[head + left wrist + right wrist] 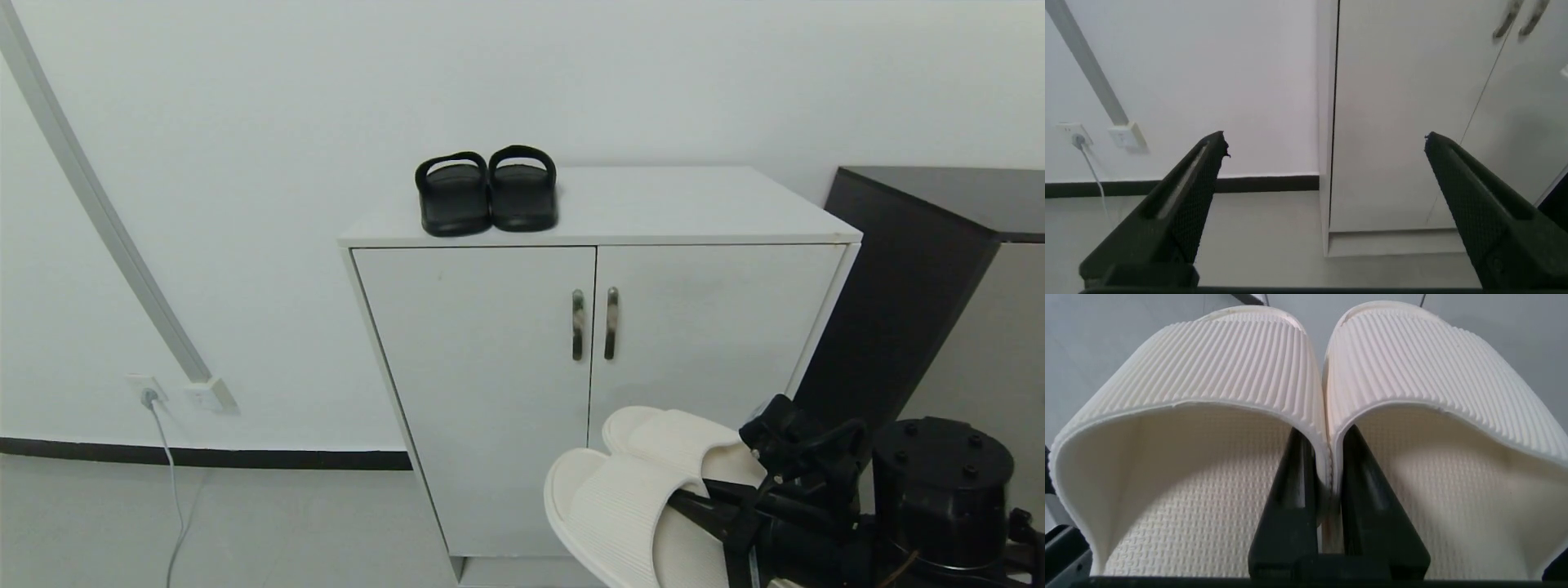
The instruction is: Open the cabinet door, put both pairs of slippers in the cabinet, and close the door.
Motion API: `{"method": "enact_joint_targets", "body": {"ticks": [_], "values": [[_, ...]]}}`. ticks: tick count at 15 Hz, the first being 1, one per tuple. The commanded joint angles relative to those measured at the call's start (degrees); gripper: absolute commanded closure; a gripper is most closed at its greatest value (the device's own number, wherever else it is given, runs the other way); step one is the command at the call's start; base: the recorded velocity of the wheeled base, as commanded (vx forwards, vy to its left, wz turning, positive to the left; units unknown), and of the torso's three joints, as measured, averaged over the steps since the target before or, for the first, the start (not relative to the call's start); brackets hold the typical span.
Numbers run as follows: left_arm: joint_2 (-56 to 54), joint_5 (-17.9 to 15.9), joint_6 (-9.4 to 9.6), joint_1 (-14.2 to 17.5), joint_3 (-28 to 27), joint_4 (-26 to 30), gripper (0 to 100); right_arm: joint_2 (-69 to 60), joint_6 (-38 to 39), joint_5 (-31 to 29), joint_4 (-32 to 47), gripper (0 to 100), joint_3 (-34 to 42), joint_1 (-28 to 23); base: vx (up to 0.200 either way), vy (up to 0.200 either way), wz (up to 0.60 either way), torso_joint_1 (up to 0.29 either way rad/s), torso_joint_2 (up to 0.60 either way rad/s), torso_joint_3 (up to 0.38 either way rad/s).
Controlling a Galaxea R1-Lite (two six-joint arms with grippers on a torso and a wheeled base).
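Left pincer agape, right pincer tight on slippers

Front view of a white cabinet against the wall, both doors shut, with two metal handles side by side at the middle seam. The black slippers stand as a pair on the cabinet top, at its front edge toward the left corner. The right gripper holds the white slippers before the lower part of the right door, its fingers reaching in under the straps. A dark cabinet stands just beside the white one, on the right.

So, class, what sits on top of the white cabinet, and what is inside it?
A pair of black slippers sits on the cabinet top. Both doors are shut, hiding the inside.
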Motion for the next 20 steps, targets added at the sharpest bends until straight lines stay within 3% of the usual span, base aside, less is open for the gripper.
{"method": "enact_joint_targets", "body": {"ticks": [1,7,10,19,20], "values": [[-0.01,0.04,-0.09,0.01,0.01,0.02,0,0.38,0.0,0.08,0.0,100,0.01,0.02,0.0,0.0,0.0,-0.124,0.47,0.334],[-0.01,-0.31,-0.53,0.01,0.01,0.02,0,0.3,0.0,0.08,0.0,100,0.1,0.1,0.0,0.0,0.0,-0.097,0.46,0.357],[0.08,-0.31,-1.94,0.01,-0.08,0.11,0,0.3,0.0,0.08,0.0,100,0.54,0.19,0.0,0.0,0.0,-0.032,0.44,0.403],[2.28,1.27,-2.11,0.1,-0.69,-0.07,0,0.47,-1.15,-0.18,0.0,100,1.16,0.28,0.0,0.0,0.0,0.0,0.06,0.051],[5.18,1.45,-4.31,0.1,-5.79,-0.25,0,0.65,-1.15,-0.27,0.0,100,1.07,0.28,0.0,0.0,0.0,-0.002,0.09,0.061]]}}
